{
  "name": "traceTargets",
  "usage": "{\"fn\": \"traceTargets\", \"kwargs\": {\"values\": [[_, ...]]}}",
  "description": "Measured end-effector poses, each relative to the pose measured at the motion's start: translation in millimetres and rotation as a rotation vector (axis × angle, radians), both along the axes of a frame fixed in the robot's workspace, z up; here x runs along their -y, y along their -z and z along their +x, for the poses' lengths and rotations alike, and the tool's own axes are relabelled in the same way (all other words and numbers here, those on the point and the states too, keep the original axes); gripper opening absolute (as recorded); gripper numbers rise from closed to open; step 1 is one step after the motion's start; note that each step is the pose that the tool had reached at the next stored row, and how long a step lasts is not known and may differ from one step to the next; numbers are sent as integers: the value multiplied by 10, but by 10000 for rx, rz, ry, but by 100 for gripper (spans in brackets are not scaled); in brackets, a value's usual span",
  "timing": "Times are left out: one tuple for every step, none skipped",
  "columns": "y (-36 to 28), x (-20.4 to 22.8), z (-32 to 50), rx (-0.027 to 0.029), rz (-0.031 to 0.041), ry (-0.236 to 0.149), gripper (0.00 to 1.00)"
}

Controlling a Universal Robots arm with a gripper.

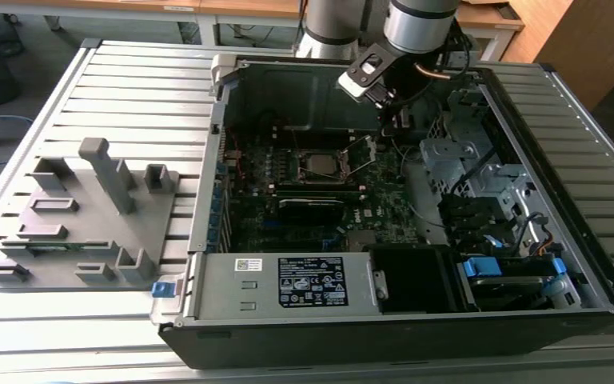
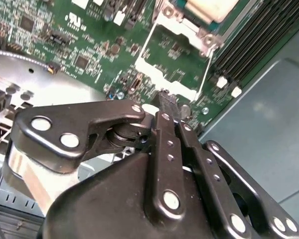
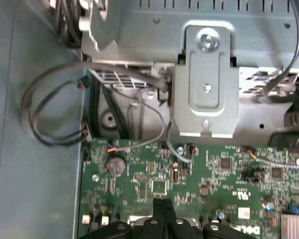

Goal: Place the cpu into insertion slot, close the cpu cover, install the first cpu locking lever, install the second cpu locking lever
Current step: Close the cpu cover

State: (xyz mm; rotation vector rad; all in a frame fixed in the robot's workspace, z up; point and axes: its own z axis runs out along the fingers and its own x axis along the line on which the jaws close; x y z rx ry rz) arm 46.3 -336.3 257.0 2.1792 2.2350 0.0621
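My black end effector (image 2: 167, 99), fingers pressed together, touches the free edge of the raised thin silver square-framed cpu cover (image 2: 177, 83).

Green motherboard (image 2: 89, 30) all over, speckled with tiny black chips and white print. The cpu (image 1: 316, 163) sits dull grey-silver, and the cpu cover (image 2: 154, 74) is bright silver. The claw (image 2: 169, 99) is black, dotted with silver rivets. The bench (image 1: 125, 88) is pale grey in ribbed stripes, and there's a blue tab (image 1: 162, 289) at the case corner.

cpu (image 2: 209, 7) cropped, cpu cover (image 2: 164, 78) partly hidden
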Motion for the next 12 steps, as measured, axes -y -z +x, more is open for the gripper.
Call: {"fn": "traceTargets", "kwargs": {"values": [[4, 0, 20, -1, 0, 0, 11], [12, 0, 32, -1, 0, 4, 11], [23, 0, 41, -1, -1, 11, 11], [33, 0, 46, -1, -1, 23, 11], [44, 0, 49, -1, -1, 38, 11], [56, 0, 52, -1, -1, 53, 11], [69, 0, 54, -1, 0, 69, 11], [78, 0, 55, -1, -1, 80, 11], [83, 0, 56, -1, -1, 84, 11], [83, 0, 56, -1, -2, 84, 11], [83, 1, 56, -2, -3, 84, 11], [83, 0, 56, -2, -3, 84, 11]]}}
